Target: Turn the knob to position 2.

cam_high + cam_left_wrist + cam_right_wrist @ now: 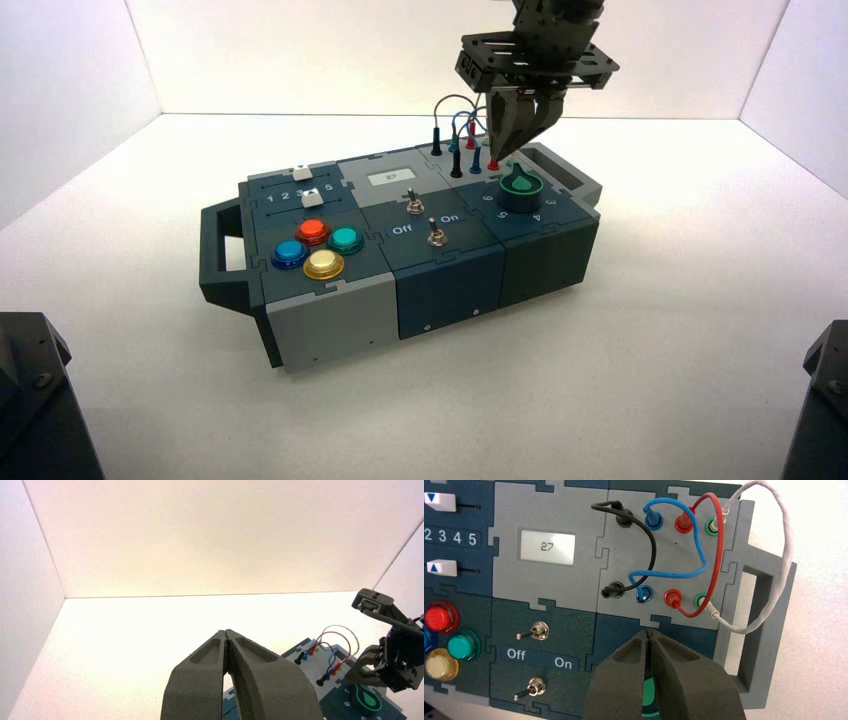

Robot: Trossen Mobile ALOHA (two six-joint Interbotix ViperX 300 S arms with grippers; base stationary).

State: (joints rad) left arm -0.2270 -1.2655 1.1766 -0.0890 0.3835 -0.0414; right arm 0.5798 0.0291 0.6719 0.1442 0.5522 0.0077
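Observation:
The green teardrop knob (pixel 519 183) sits on the dark blue right-hand block of the box (pixel 330 320), inside an arc of white numerals. My right gripper (pixel 497 157) hangs just above and slightly behind the knob, fingers shut tip to tip and holding nothing. In the right wrist view the gripper (pixel 650 632) covers the knob (pixel 647 692), and only a green sliver shows in the gap lower down between the fingers. The digit 2 of the arc is hidden there, and I cannot make it out in the high view. My left gripper (pixel 227 631) is shut and empty, held off to the box's side.
Two toggle switches (pixel 538 630) flank the Off/On label. A small display (pixel 547 547) reads 27. Looped wires (pixel 696 570) plug into sockets just behind the knob. Coloured push-buttons (pixel 322 248) and two sliders (pixel 310 196) are at the box's left. The box has a handle (pixel 222 250) at each end.

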